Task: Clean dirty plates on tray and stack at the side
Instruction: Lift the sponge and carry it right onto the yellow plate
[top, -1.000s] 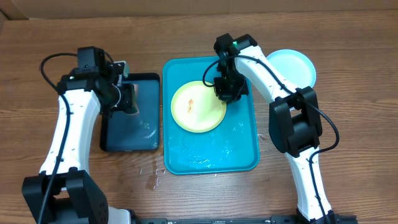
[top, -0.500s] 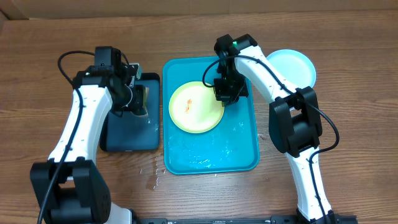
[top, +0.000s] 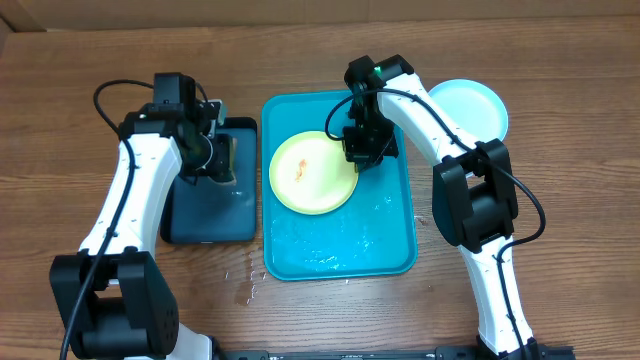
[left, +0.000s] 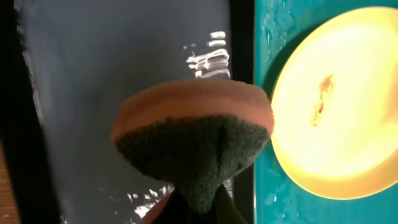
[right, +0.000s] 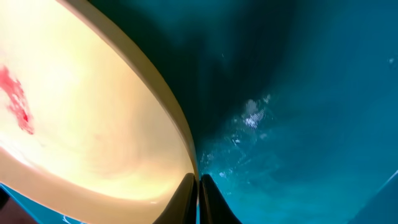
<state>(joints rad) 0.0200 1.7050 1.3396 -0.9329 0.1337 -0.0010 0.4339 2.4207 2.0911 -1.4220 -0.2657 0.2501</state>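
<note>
A pale yellow plate (top: 310, 172) with an orange-red smear (top: 300, 170) lies in the upper half of the teal tray (top: 340, 245) at centre frame. The right tool (top: 362, 150) is closed tight on the plate's right-hand rim, its fingertips pinched over the edge in the wrist view. Left of centre, the left tool (top: 212, 157) is clamped on a sponge (left: 193, 134), orange on top and dark green beneath, above the right edge of the dark tray (top: 205, 215).

The plate sits directly to the right of the sponge in the frame, just across the two trays' adjoining rims. The smear lies left of the plate's middle, on the side nearer the sponge. By that layout the left arm is the closer one for scrubbing, while the right arm steadies the far rim.

A light blue plate (top: 470, 105) rests on the desk (top: 580, 150) at upper right, beside the teal tray.
</note>
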